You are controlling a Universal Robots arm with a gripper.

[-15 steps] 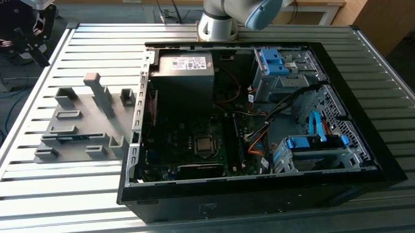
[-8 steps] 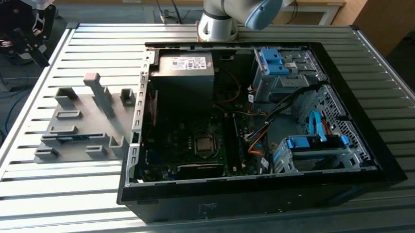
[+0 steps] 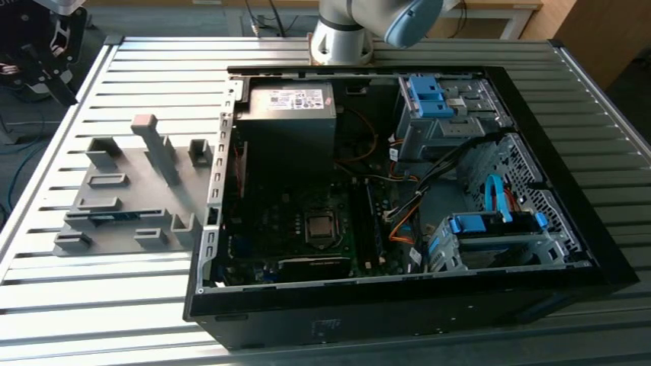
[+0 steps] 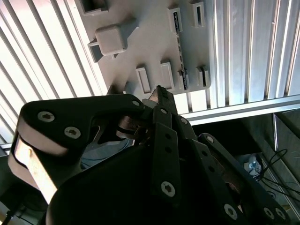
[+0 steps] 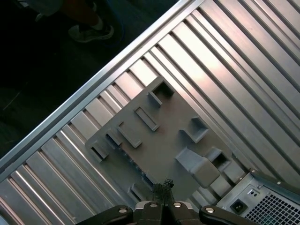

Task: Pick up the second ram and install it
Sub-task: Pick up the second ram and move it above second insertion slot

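The second ram [image 3: 110, 216] is a thin blue stick standing on edge in a slot of the grey holder tray [image 3: 152, 171], at the exterior view's left on the slatted table. In both wrist views my gripper [image 4: 159, 91] [image 5: 164, 184] hangs high above that tray [image 4: 150, 47] [image 5: 168, 126]. Its dark fingertips are pressed together with nothing between them. The open computer case [image 3: 529, 305] lies beside the tray, with the motherboard [image 3: 315, 229] showing inside.
The arm's base [image 3: 341, 34] stands behind the case. Inside the case are a power supply [image 3: 290, 114], blue-tabbed drive cages [image 3: 489, 229] and loose cables. Beyond the table edge [image 5: 93, 89], a person's shoe [image 5: 91, 30] rests on the floor.
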